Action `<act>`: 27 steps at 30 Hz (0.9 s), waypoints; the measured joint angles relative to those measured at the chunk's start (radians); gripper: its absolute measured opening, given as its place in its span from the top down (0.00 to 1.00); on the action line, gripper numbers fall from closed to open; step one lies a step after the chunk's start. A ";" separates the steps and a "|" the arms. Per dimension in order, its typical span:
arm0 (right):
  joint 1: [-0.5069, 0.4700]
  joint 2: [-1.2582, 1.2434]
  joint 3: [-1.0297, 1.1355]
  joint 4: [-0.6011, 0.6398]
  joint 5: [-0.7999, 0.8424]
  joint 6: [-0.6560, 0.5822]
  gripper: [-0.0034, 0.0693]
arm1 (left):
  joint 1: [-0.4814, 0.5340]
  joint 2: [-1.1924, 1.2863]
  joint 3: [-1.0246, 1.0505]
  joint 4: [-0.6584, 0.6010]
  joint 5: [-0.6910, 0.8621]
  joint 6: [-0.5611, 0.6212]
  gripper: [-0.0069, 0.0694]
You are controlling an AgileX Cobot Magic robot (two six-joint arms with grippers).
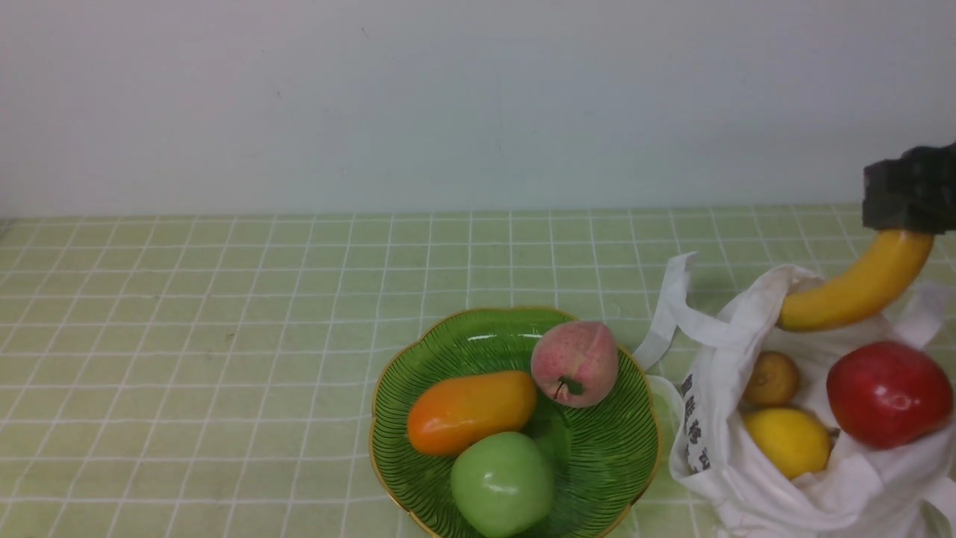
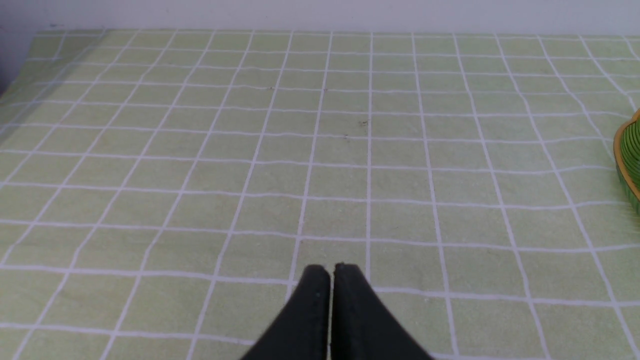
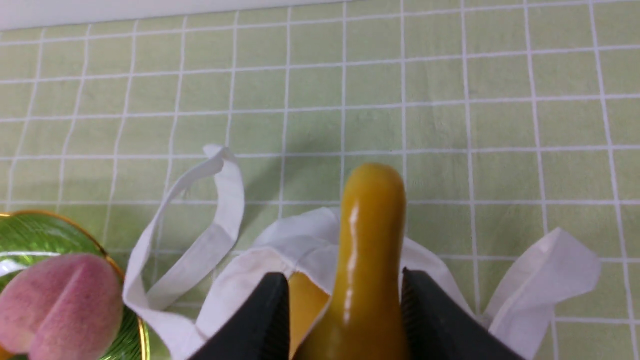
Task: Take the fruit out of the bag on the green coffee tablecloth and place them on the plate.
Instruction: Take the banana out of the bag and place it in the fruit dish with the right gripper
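Note:
My right gripper (image 1: 907,217) is shut on the yellow banana (image 1: 859,288) and holds it tilted above the white bag (image 1: 754,486); its low end still touches the bag's mouth. In the right wrist view the banana (image 3: 372,250) sits between the black fingers (image 3: 270,320). The bag holds a red apple (image 1: 889,394), a yellow lemon (image 1: 788,441) and a small brownish round fruit (image 1: 771,379). The green plate (image 1: 627,456) stands just left of the bag. My left gripper (image 2: 331,272) is shut and empty over bare green tablecloth (image 2: 320,150).
The plate holds an orange mango (image 1: 470,412), a pink peach (image 1: 575,364) and a green apple (image 1: 502,484). One of the bag's strap handles (image 1: 672,314) lies toward the plate. A pale wall (image 1: 448,97) rises behind the table. The plate's rim (image 2: 627,160) shows in the left wrist view.

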 joint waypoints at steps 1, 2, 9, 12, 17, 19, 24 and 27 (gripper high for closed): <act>0.000 -0.023 -0.040 -0.003 0.065 0.000 0.59 | 0.000 0.000 0.000 0.000 0.000 0.000 0.92; 0.000 -0.031 -0.050 -0.003 0.094 0.000 0.59 | 0.000 0.000 0.000 0.000 0.000 0.000 0.92; 0.000 -0.160 -0.067 0.054 0.212 -0.006 0.59 | 0.000 0.000 0.000 0.000 0.000 0.000 0.92; 0.000 -0.246 -0.004 0.174 0.197 -0.061 0.59 | 0.000 0.000 0.000 0.000 0.000 0.000 0.92; 0.000 -0.306 0.146 0.482 0.174 -0.329 0.59 | 0.000 0.000 0.000 0.000 0.000 0.000 0.92; 0.000 -0.296 0.192 0.626 0.175 -0.479 0.59 | 0.000 0.000 0.000 0.000 0.000 0.000 0.92; 0.023 -0.255 0.228 0.793 0.173 -0.699 0.59 | 0.000 0.000 0.000 0.000 0.000 0.000 0.92; 0.090 -0.198 0.228 0.860 0.133 -0.803 0.59 | 0.000 0.000 0.000 0.000 0.000 0.000 0.92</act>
